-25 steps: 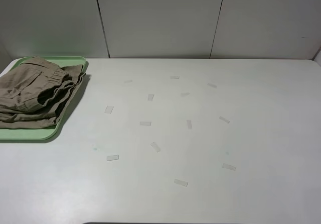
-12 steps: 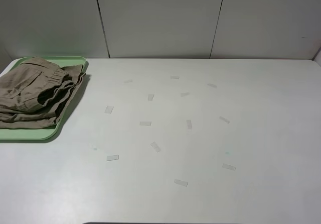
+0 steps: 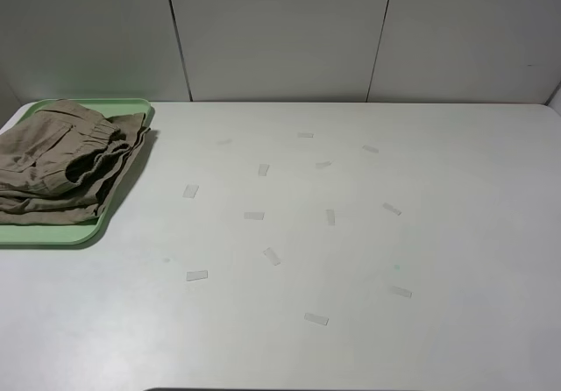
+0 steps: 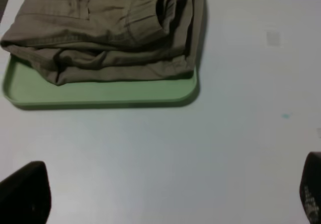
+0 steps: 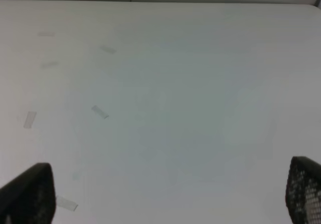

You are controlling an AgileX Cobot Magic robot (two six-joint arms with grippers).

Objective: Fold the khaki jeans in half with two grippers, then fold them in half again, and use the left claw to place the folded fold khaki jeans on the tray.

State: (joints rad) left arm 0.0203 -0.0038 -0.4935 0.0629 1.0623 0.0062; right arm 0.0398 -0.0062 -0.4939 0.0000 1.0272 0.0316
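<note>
The khaki jeans lie folded in a bundle on the mint-green tray at the far left of the table. In the left wrist view the jeans rest on the tray, with one edge hanging over the tray's rim. My left gripper is open and empty, held back from the tray over bare table; only its two black fingertips show. My right gripper is open and empty over the right part of the table. Neither arm shows in the exterior view.
Several small strips of clear tape are stuck across the middle of the white table. Some also show in the right wrist view. A grey panelled wall stands behind the table's far edge.
</note>
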